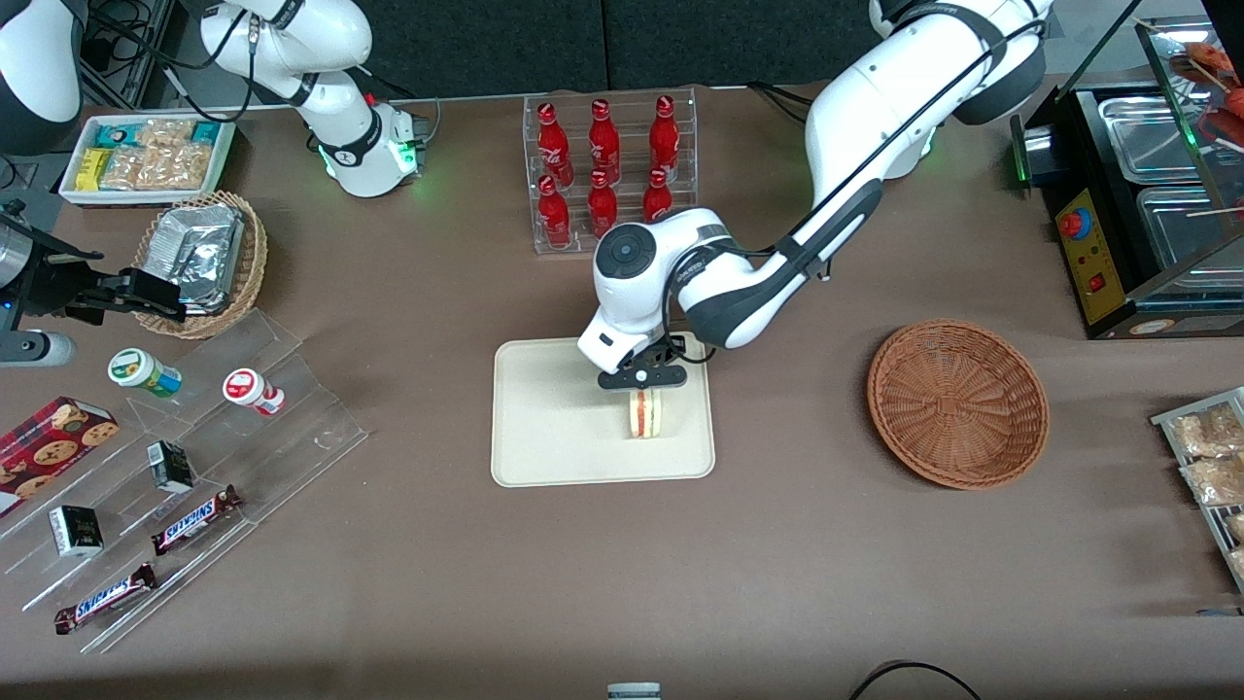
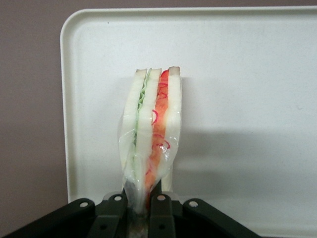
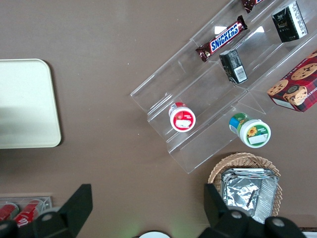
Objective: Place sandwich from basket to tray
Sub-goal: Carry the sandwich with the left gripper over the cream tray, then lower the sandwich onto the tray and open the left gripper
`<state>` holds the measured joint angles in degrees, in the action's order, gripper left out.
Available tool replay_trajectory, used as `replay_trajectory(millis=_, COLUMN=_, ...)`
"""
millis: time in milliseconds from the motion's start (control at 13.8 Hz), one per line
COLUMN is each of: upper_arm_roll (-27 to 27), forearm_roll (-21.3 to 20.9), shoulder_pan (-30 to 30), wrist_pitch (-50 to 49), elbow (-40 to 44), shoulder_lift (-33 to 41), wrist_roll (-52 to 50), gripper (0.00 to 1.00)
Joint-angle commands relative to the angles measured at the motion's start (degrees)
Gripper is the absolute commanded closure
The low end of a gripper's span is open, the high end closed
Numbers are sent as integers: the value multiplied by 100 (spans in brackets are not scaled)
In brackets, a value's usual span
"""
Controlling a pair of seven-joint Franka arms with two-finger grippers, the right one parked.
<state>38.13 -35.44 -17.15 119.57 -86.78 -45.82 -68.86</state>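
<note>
1. Now: gripper (image 1: pixel 643 381) over the tray (image 1: pixel 544 437), fingers (image 2: pixel 161 210) pinched on the sandwich (image 1: pixel 642 415) at its narrow end.
2. Sandwich hangs straight below the hand, long axis pointing away from the fingers, cut edge showing; whether it touches the tray I cannot tell.
3. Soft layered bread in clear film; tray smooth, low-rimmed.
4. Woven basket (image 1: pixel 957 403) empty, well apart toward the working arm's end.

A rack of red bottles (image 1: pixel 607 170) stands at upper centre of the front view. At upper left sits a white box of snack packets (image 1: pixel 146 156), with a tan wicker basket of foil packs (image 1: pixel 204 261) just below it. A clear stepped stand (image 1: pixel 301 428) at lower left carries two Snickers bars (image 1: pixel 197 518), small dark cartons (image 1: pixel 170 465) and two lidded cups (image 1: pixel 252 390); a red cookie box (image 1: pixel 49 447) lies beside it. A steel food warmer (image 1: pixel 1137 194) fills the upper right.
</note>
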Motion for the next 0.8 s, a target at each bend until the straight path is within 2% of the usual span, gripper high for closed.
replay_trajectory(millis=0, upper_arm_roll=-332, forearm_roll=-130, shoulder_pan=-367, wrist_pitch=153, elbow=188, shoulder_lift=-129, wrist_roll=-372, gripper=86)
replay_trajectory(millis=145, upper_arm_roll=-341, forearm_roll=-138, shoulder_pan=-376, wrist_pitch=338, elbow=188, shoulder_lift=-156, wrist_roll=-470, gripper=86)
replay_trajectory(millis=217, upper_arm_roll=-341, forearm_roll=-130, shoulder_pan=-376, wrist_pitch=339, elbow=188, shoulder_lift=-156, wrist_roll=-470, gripper=80)
replay_trajectory(millis=289, upper_arm_roll=-341, forearm_roll=-138, shoulder_pan=-376, wrist_pitch=339, elbow=188, shoulder_lift=-156, wrist_roll=-462, gripper=49)
replay_trajectory(millis=362, upper_arm_roll=-350, forearm_roll=-156, shoulder_pan=-376, wrist_pitch=330, elbow=188, shoulder_lift=-138, wrist_roll=-418, gripper=8)
replay_trajectory(millis=434, upper_arm_roll=-341, forearm_roll=-156, shoulder_pan=-359, wrist_pitch=312, elbow=188, shoulder_lift=-112, wrist_roll=-409, gripper=1)
replay_trajectory(millis=724, upper_arm_roll=-333, forearm_roll=-86, shoulder_pan=-297, wrist_pitch=-3, elbow=197, shoulder_lift=151, wrist_roll=-435, gripper=1)
